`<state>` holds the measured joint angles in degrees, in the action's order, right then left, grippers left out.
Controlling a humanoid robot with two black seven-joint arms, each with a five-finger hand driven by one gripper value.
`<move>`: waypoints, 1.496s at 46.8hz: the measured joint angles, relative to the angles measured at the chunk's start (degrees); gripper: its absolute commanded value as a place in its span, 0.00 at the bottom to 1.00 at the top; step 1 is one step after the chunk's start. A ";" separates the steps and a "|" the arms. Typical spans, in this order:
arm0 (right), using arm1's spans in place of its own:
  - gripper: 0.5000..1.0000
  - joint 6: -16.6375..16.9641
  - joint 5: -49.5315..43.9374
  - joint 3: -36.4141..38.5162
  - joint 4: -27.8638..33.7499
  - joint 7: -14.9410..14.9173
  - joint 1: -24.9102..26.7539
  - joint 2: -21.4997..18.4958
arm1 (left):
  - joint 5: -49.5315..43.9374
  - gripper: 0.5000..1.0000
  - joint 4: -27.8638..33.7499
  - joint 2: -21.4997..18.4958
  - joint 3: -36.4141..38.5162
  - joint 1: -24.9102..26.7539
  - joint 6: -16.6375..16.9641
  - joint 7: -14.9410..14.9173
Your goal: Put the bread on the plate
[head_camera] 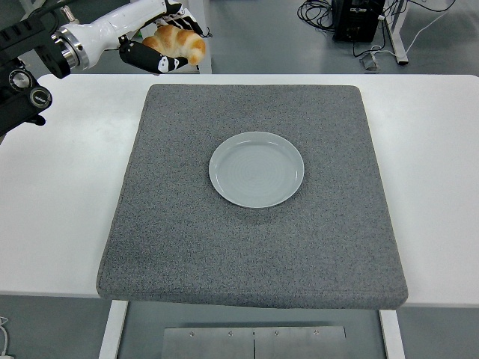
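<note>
My left hand (166, 45) is shut on the bread (182, 43), a golden-brown croissant-shaped roll, and holds it high in the air at the upper left, above the mat's far left corner. The pale grey plate (257, 169) sits empty in the middle of the grey mat (254, 247), well to the right of and below the hand. The right arm is out of view.
The white table (441, 187) extends on both sides of the mat. A white post (199, 37) and cables with a black box (359, 19) lie on the floor beyond the far edge.
</note>
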<state>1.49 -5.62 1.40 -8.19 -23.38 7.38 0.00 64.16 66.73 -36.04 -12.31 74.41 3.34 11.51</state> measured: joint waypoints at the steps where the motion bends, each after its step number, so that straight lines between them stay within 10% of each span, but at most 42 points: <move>1: 1.00 0.00 0.00 0.00 0.00 0.00 0.00 0.00 | 0.21 0.00 0.01 0.23 0.00 0.18 -0.04 0.00; 32: 1.00 0.00 0.00 0.00 0.01 0.00 0.00 0.00 | 0.67 0.00 -4.32 14.35 5.88 7.43 -0.10 0.00; 70: 1.00 0.00 0.00 0.00 0.01 0.00 0.00 0.00 | 3.07 0.00 -13.44 26.47 16.49 4.20 2.35 0.06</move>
<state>1.49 -5.62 1.41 -8.18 -23.38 7.38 0.00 67.23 53.28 -9.57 4.17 78.61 5.69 11.57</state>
